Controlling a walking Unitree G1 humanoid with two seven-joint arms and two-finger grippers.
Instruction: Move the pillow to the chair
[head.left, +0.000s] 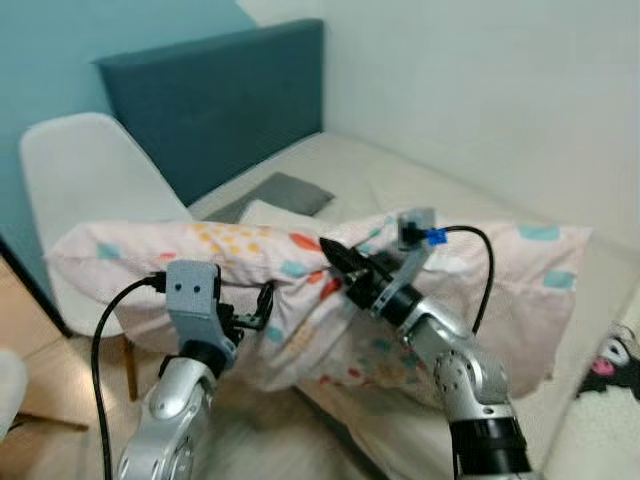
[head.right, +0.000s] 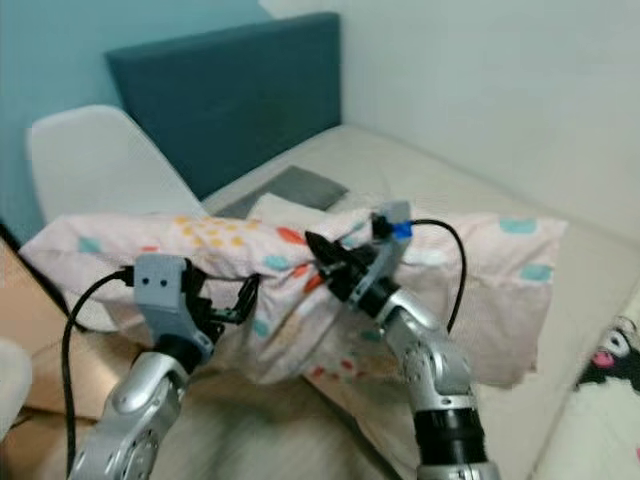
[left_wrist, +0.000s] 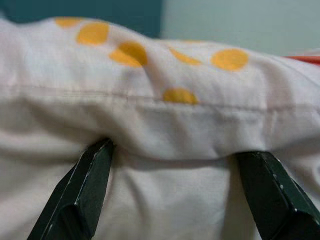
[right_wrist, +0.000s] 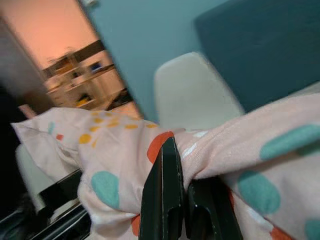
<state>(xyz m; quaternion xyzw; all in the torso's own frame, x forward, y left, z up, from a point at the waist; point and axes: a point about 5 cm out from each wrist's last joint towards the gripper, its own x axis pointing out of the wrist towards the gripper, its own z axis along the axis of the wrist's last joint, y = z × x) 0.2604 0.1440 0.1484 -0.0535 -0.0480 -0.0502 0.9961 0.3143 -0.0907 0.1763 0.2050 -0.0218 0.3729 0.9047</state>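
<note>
Mid-carry, by the look of it: pillow (head.left: 300, 300) lifted between both arms above the near edge of the bed (head.left: 400, 180), not yet on the chair (head.left: 85, 175).

Nearest, on the left, left gripper (head.left: 262, 305) pressed into the pillow's lower left side, jaws spread wide with the cloth bulging between them, touching but not visibly pinching. A little farther and to the right, right gripper (head.left: 335, 255) with jaws closed tight on a gathered fold near the pillow's middle.

Next move probably calls for swinging or stepping left so the drooping left end clears the seat, then lowering and letting go; single firm pinch may let the soft bulk sag or slip.

Pillow long, limp, pale pink, dotted yellow, teal and orange, creased at the pinch. Beyond, white chair at far left, teal headboard (head.left: 220, 100) behind.
</note>
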